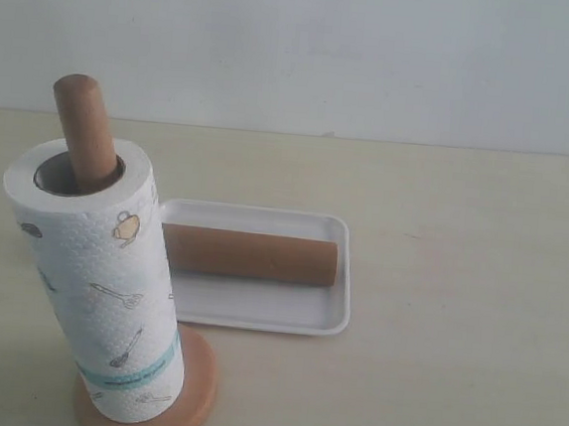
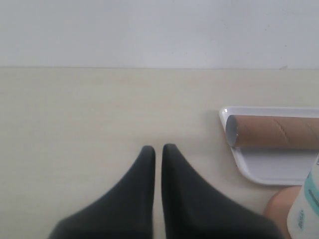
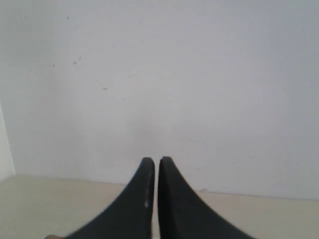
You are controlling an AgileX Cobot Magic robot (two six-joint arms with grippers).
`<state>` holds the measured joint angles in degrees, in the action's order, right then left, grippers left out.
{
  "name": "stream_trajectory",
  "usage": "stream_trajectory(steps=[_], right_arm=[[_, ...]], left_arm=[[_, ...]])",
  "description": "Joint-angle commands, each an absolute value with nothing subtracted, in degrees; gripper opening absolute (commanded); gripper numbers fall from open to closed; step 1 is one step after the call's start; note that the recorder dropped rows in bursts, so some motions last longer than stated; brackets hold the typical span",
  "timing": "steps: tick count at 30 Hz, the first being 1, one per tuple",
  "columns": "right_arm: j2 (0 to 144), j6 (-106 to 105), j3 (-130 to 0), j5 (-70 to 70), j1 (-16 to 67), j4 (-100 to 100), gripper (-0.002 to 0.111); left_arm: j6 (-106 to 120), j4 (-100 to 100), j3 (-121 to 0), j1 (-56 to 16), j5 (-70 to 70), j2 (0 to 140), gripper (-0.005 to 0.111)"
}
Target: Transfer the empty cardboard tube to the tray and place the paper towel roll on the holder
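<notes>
The paper towel roll stands upright on the wooden holder, whose pole pokes out of the roll's core. The empty cardboard tube lies on its side inside the white tray, just right of the roll. Neither gripper appears in the exterior view. My left gripper is shut with nothing in it, well above the table, with the tray and tube off to one side. My right gripper is shut and empty, facing the white wall.
A pale wooden table runs back to a plain white wall. An edge of the roll and the holder base shows in a corner of the left wrist view.
</notes>
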<state>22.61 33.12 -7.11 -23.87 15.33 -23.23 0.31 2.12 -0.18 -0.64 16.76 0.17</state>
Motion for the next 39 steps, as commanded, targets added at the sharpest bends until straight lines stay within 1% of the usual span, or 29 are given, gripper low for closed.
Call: stream_trajectory(steps=[1, 6, 9, 19, 24, 33, 39], right_arm=[[22.46, 23.28, -4.55, -24.08, 15.74, -7.15, 0.003], [22.46, 8.89, -3.04, -23.67, 20.5, 4.16, 0.003], [22.46, 4.62, -3.02, -23.59, 21.86, 6.08, 0.003], [22.46, -0.35, -3.02, -15.08, 21.86, 5.24, 0.003], [22.46, -3.05, -2.82, -14.38, 21.73, 5.24, 0.003], [12.32, -4.66, 0.0, -5.83, 12.83, 5.35, 0.003], [5.74, -4.56, 0.0, 3.61, 6.72, 5.47, 0.003]], left_arm=[[0.48, 2.38, 0.0, -0.38, 16.67, 0.0, 0.004], [0.48, 2.38, 0.0, -0.38, 16.67, 0.0, 0.004], [0.48, 2.38, 0.0, -0.38, 16.67, 0.0, 0.004], [0.48, 2.38, 0.0, -0.38, 16.67, 0.0, 0.004], [0.48, 2.38, 0.0, -0.38, 16.67, 0.0, 0.004], [0.48, 2.38, 0.0, -0.38, 16.67, 0.0, 0.004], [0.48, 2.38, 0.0, -0.38, 16.67, 0.0, 0.004]])
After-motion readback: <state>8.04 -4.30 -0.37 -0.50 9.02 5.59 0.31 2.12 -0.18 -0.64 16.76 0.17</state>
